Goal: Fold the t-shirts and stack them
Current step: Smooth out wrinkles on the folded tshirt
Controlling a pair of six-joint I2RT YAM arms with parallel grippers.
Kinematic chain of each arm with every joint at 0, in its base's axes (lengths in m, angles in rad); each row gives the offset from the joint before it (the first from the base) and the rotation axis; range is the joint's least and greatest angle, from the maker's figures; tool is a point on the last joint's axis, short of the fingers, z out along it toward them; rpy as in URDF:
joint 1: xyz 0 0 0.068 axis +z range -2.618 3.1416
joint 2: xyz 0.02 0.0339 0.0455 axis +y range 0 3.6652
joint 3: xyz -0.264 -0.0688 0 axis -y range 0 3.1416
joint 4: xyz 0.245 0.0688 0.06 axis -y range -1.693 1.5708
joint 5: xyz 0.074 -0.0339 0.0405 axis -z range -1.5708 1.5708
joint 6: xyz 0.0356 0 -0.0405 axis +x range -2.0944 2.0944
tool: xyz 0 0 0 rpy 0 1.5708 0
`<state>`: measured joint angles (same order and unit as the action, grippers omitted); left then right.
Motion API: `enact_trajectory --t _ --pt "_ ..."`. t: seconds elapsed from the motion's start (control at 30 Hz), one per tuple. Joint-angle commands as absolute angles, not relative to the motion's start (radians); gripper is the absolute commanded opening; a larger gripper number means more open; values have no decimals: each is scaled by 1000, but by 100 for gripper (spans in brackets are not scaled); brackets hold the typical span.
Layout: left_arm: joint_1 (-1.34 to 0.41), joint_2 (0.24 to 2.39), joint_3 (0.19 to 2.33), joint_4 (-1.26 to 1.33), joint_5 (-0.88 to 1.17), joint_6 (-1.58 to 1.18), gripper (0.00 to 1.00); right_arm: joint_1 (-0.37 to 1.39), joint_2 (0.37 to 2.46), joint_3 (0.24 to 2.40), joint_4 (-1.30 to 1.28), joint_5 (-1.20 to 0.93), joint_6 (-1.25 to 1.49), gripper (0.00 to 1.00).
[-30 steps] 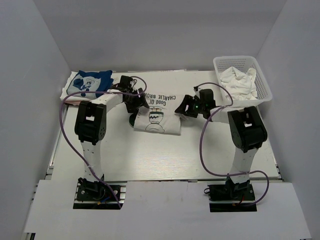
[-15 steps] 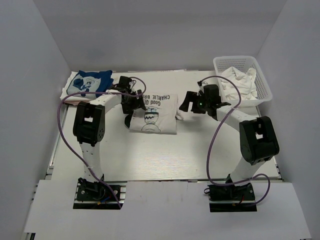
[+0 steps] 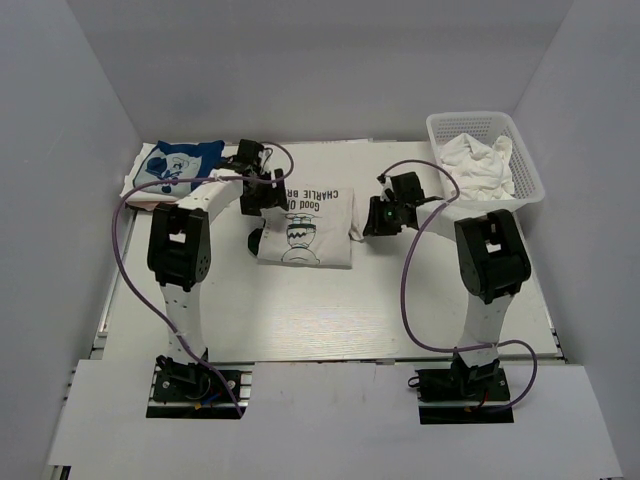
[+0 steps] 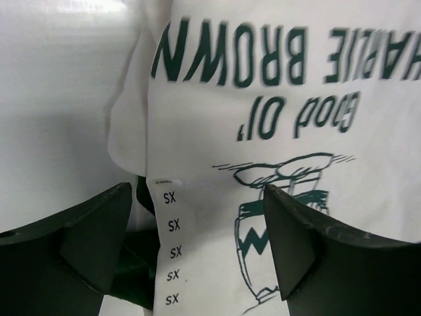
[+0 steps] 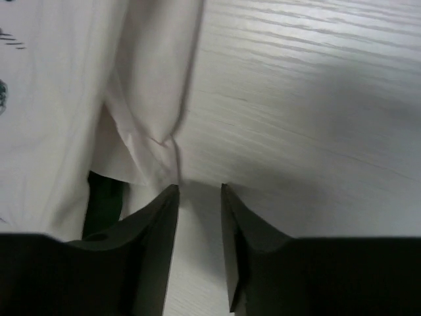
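Note:
The white Charlie Brown t-shirt (image 3: 305, 225) lies folded mid-table, print up, with dark green showing at its left edge. In the left wrist view the shirt (image 4: 296, 131) carries a strip of XS size stickers (image 4: 172, 250). My left gripper (image 3: 262, 197) hovers over its left edge, jaws wide open and empty (image 4: 197, 230). My right gripper (image 3: 372, 222) sits low at the shirt's right edge, jaws a narrow gap apart over bare table (image 5: 199, 197), the shirt's corner (image 5: 154, 141) just ahead of the left finger. The white-and-blue t-shirt (image 3: 178, 165) lies folded at the back left. A pink shirt shows beneath it.
A white plastic basket (image 3: 530, 190) stands at the back right and holds crumpled white cloth (image 3: 478, 160). Grey walls close in the table on three sides. Purple cables loop from both arms over the table.
The right gripper lifted, then came back down to the shirt's right edge. The shirt has slid a little left. The left gripper shifted slightly back.

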<state>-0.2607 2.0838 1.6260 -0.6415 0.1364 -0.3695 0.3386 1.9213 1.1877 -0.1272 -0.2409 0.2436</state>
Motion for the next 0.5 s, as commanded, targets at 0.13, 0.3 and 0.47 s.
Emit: enact_trajectory --t 0.13,0.3,0.47 --pt "-343 1961 1733 -680 129 -285 94 351 1953 1204 35 -483 308 35" --pt "-451 2032 1816 -718 206 -244 95 354 1979 1192 103 -544 357 30" --pt "-558 2218 2072 -867 94 -233 95 351 1988 1190 94 -532 361 48"
